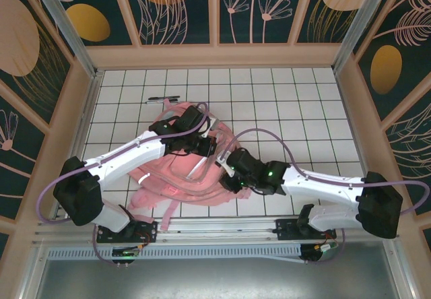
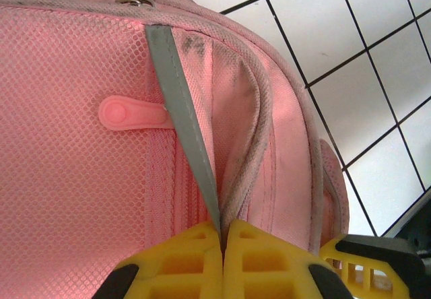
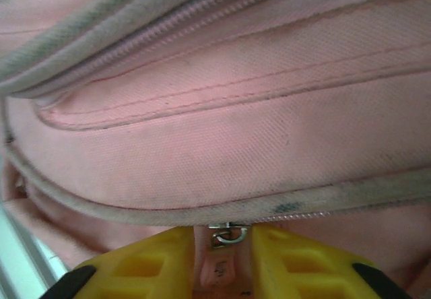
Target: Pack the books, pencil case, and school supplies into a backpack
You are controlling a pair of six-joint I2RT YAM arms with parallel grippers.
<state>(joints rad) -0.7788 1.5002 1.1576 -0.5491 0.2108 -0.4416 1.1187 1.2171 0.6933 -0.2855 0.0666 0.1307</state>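
Left gripper (image 2: 222, 237) is pinching the backpack (image 2: 74, 178); right gripper (image 3: 223, 248), narrow, is straddling the zip pull (image 3: 219, 267), grip unclear, needing firm closure before zipping.

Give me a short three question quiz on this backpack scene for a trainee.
1. True or false: the left hand is shut, pinching the backpack at its grey strip.
2. What sits between the fingers of the right hand? A) a zipper pull B) a notebook C) a pencil case
3. Where on the table does the loose pen lie, relative to the backpack?
Key: 1 true. 2 A. 3 Beyond the backpack, on the far side from the arm bases, left of centre.
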